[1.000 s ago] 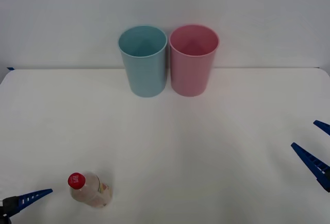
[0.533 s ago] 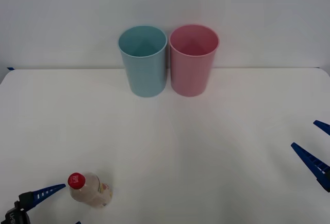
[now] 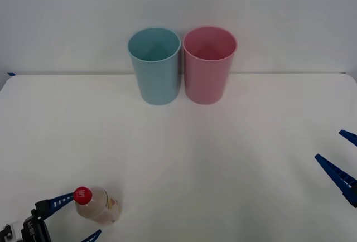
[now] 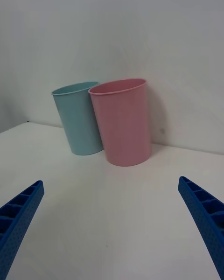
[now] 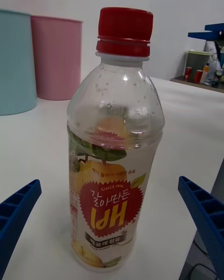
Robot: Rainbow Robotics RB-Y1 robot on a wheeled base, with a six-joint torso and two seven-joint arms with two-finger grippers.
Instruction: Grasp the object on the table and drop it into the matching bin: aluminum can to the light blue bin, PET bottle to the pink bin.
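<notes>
Fingers of the left gripper (image 3: 72, 218) stand apart at the worktop's (image 3: 223, 169) near left corner in the front view, one blue finger reaching to the red cap of the bottle (image 3: 96, 206) and the other low at the frame's edge, so the bottle stands upright between them. A second ago only one fingertip showed, well short of the cap; since then the gripper has advanced until it brackets the bottle, which has not moved. By my reading the approach is nearly done and closing comes next. The blue bin (image 3: 155, 65) and pink bin (image 3: 209, 64) stand side by side at the far edge. The right gripper (image 3: 341, 161) waits at the right edge, fingers apart.

In the right wrist view, the pink bin (image 4: 122, 121) and blue bin (image 4: 79, 117) stand ahead, beyond the spread fingers.

In the left wrist view, the bottle (image 5: 114, 168) stands centred between the open fingers (image 5: 205, 219), untouched.
</notes>
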